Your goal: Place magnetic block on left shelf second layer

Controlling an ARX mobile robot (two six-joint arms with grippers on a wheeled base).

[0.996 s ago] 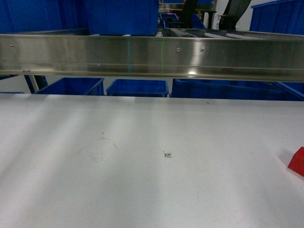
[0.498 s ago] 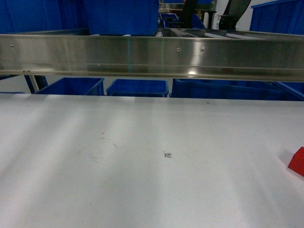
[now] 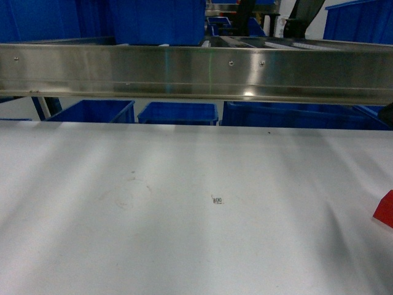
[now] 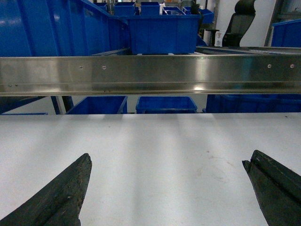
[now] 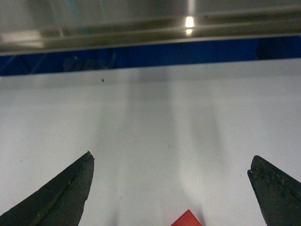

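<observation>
Magnetic block (image 3: 384, 210) is sitting on the white table (image 3: 184, 215) at its right edge, just below the wide-spread right tool (image 5: 171, 186), which is risking nudging it off if descending off-centre.

Head camera facing forward over white table (image 3: 184, 246), both wrist cameras low, seemingly closer, sharing steel rail (image 4: 150, 74)

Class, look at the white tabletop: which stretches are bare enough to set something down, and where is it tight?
The white tabletop lies bare from its left edge past the small printed marker to the red magnetic block at the right edge. Tight: the far edge, under the steel rail fronting the blue bins.
</observation>
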